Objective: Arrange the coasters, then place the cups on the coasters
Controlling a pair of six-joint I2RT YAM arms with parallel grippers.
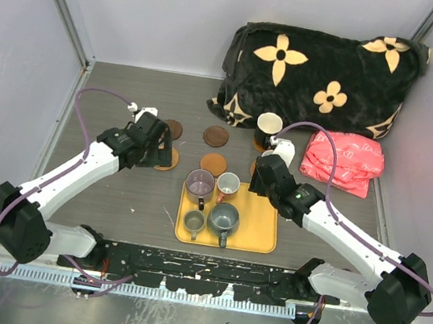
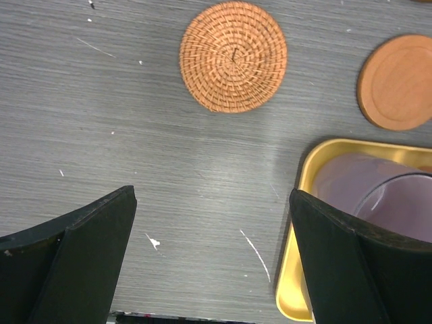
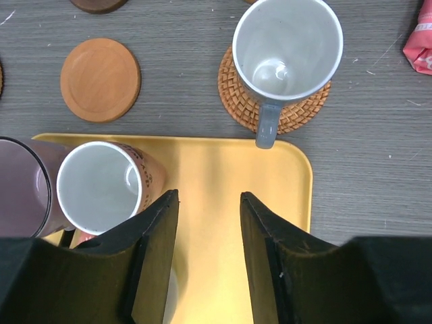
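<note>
On the grey desk [image 1: 113,195], seen from above, a yellow tray [image 1: 258,235] sits between the arms and carries 4 cups: a purple cup [image 1: 199,182], a white cup [image 1: 228,184], a small olive cup [image 1: 194,221] and a grey mug [image 1: 223,218]. Beyond the tray lie 2 dark brown coasters [image 1: 173,129] and an orange-brown coaster [image 1: 214,164]. A black cup [image 1: 269,125] stands near the edge of a flowered blanket [image 1: 320,71], with a pink bag [image 1: 343,160] to its right. The left claw [image 1: 162,154] hangs over a wicker coaster [image 1: 169,163]; the right claw [image 1: 258,183] is at the tray's far right corner.

In the left wrist view, the left claw [image 2: 212,250] is spread wide and empty above bare desk, with the wicker coaster [image 2: 233,56] ahead and the tray corner [image 2: 297,270] holding the purple cup [image 2: 385,202] at right.

In the right wrist view, the right claw [image 3: 208,250] is partly parted over the tray [image 3: 223,169], gripping nothing. A second grey cup [image 3: 287,50] stands upright on another woven coaster [image 3: 236,101] just past the tray's rim.
</note>
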